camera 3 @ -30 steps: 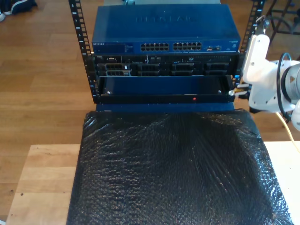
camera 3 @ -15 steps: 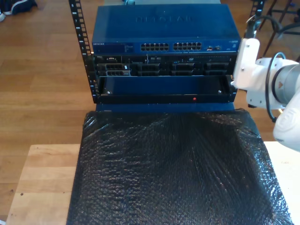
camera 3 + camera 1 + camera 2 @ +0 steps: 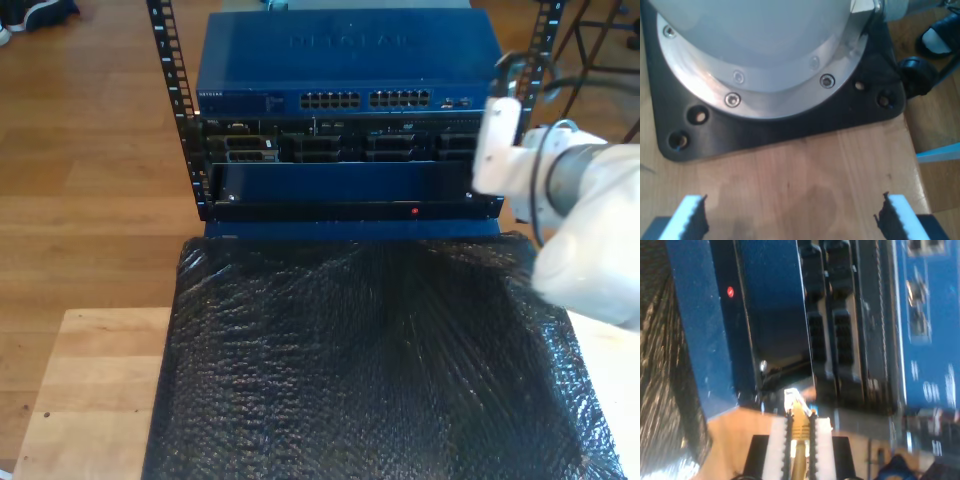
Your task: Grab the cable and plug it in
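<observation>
Holding the cable (image 3: 799, 432) clamped between its pads, my second gripper (image 3: 799, 440) presents the clear plug (image 3: 794, 399) tip-first toward the rack equipment, presumably so the connector can enter a port head-on. In the exterior view, the white arm (image 3: 560, 200) sits at about 3 o'clock of the blue switch (image 3: 350, 60), whose port rows (image 3: 365, 100) face the camera; the embossed lettering on its lid is faint but reads NETGEAR. My first gripper (image 3: 790, 220) has its jaws apart over a wooden surface (image 3: 805, 180), beside a black base plate (image 3: 790, 125).

My second gripper (image 3: 799, 432) pinches the cable (image 3: 799, 445). Its clear plug (image 3: 792, 399) sits near the blue rack unit (image 3: 775, 320).
</observation>
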